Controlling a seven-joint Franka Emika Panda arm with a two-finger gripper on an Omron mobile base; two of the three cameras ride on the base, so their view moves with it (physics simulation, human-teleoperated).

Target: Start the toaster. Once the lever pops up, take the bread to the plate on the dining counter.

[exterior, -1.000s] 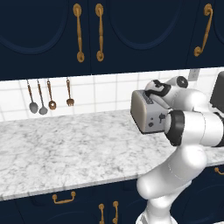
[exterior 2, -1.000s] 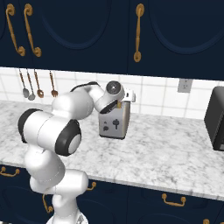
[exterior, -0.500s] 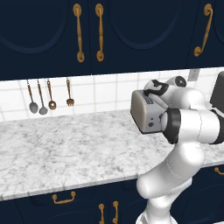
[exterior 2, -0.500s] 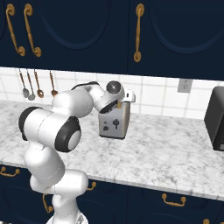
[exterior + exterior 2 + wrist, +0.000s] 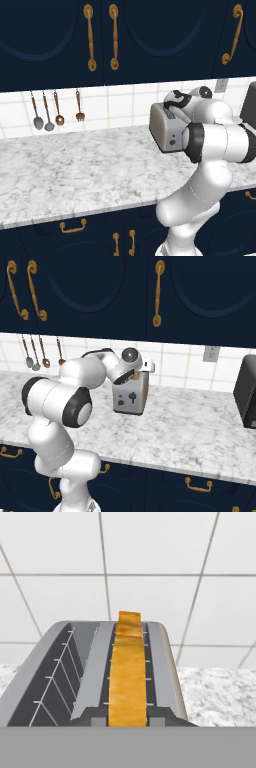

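You have the toaster (image 5: 131, 398) at the centre of the right base view, standing on the marble counter (image 5: 190, 431) near the tiled wall, with the arm's hand right over its top. In the hand view, the bread (image 5: 128, 677) stands on edge in the right-hand slot, running up the middle of the frame. The gripper stands about as wide as the bread is thick, its fingers visible on each side of the bread.

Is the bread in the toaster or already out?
In. The bread stands on edge in the right slot of the toaster; the left slot is empty.
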